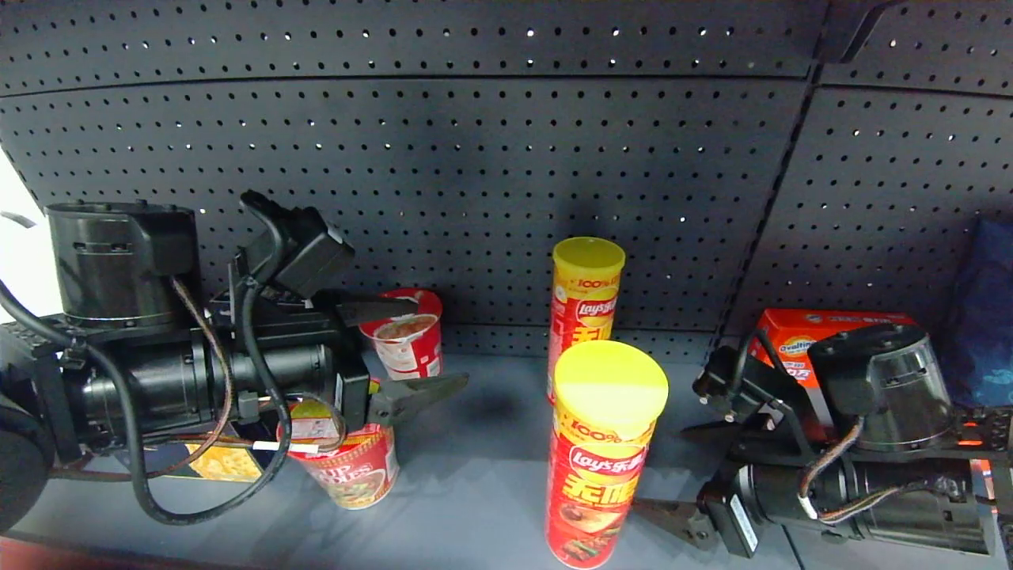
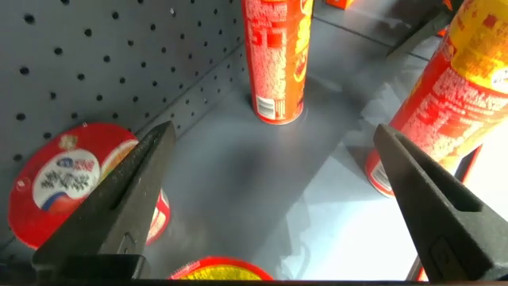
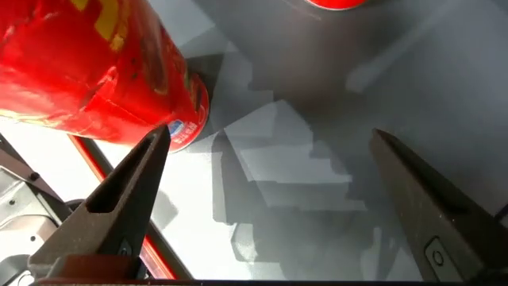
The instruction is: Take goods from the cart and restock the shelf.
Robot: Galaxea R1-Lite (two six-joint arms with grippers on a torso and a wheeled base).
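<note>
Currently the left arm lies level across the left part of the shelf (image 1: 475, 483), its wrist pointing toward the middle. The left gripper (image 1: 411, 348) has its fingers spread wide apart with nothing between them. In the head view it sits between two noodle cups: the back noodle cup (image 1: 405, 342) stands by the pegboard wall (image 1: 475, 158) just behind the upper finger, and the front noodle cup (image 1: 348, 467) stands below the wrist, nearer the shelf edge. A yellow box (image 1: 221, 463) lies partly hidden under this arm.

The right arm also lies level, low at the right side, pointing toward the middle. The right gripper (image 1: 673, 475) is likewise wide apart and empty, its tips just beside the base of the front chip can (image 1: 605, 451) without touching it. That can stands upright near the front of the shelf; the back chip can (image 1: 582, 309) stands upright behind it, close to the wall.

Seen from the left wrist, the left gripper (image 2: 274, 135) frames bare shelf, with both cans standing beyond the fingers.

Behind the right arm sit an orange box (image 1: 823, 332) and a blue bag (image 1: 985, 317).
</note>
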